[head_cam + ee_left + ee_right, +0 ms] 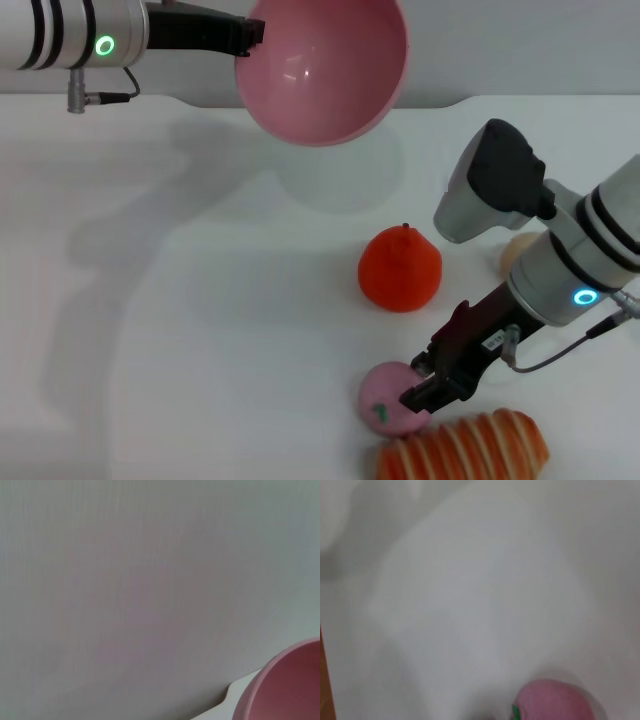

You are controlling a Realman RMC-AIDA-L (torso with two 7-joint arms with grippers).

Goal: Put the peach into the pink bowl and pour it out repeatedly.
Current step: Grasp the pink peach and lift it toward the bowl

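Note:
My left gripper is raised at the back of the table and is shut on the rim of the pink bowl. The bowl hangs in the air, tipped on its side, with its empty inside facing me. Part of the pink bowl's rim shows in the left wrist view. The peach, pale pink with a small green mark, lies on the table near the front edge. My right gripper is low at the peach's right side, touching or almost touching it. The peach also shows in the right wrist view.
An orange-red fruit stands on the white table behind the peach. A beige ball is partly hidden behind my right arm. An orange-and-white striped bread-like toy lies right beside the peach at the front edge.

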